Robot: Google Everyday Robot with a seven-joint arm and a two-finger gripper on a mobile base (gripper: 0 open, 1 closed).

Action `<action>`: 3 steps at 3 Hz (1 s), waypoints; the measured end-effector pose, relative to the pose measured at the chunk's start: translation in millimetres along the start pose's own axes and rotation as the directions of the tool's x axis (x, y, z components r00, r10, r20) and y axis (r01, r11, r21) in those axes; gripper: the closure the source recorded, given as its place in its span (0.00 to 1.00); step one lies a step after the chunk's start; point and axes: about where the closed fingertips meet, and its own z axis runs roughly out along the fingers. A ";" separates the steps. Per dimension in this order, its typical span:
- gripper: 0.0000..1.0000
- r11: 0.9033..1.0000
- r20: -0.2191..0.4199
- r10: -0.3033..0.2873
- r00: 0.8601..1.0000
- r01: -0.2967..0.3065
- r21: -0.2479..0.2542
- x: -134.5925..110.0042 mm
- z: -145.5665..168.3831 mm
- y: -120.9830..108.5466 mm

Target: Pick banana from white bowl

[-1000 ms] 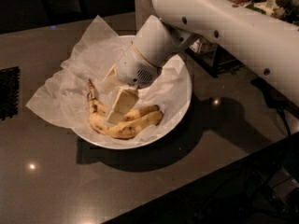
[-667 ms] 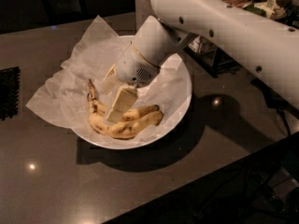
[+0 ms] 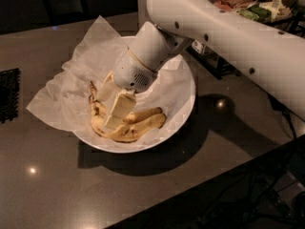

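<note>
The white bowl (image 3: pixel 183 109) stands on the dark counter, lined with crumpled white paper (image 3: pixel 90 56). Two bananas lie in its front part. The brown-blotched banana (image 3: pixel 125 134) curves along the front wall, and its dark stem (image 3: pixel 91 87) points up at the left. A second yellow banana (image 3: pixel 145 114) lies just behind it. My gripper (image 3: pixel 110 109) reaches down into the bowl from the upper right. Its two cream fingers (image 3: pixel 120 109) are apart, with their tips down at the left bend of the blotched banana, which rests in the bowl.
The white arm (image 3: pixel 224 27) crosses the upper right above the bowl. A tray of loose food (image 3: pixel 252 4) stands at the back right. A black grid mat (image 3: pixel 8 95) lies at the left edge. The counter's front edge (image 3: pixel 200 180) runs diagonally at the lower right.
</note>
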 end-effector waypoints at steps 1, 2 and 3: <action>0.35 0.999 0.001 -0.020 1.000 0.020 -0.025 -7.1 7.8 0.7; 0.34 0.998 -0.001 -0.052 0.999 0.052 -0.037 -18.4 11.5 2.4; 0.36 0.996 -0.004 -0.082 0.997 0.081 -0.032 -31.6 11.9 9.3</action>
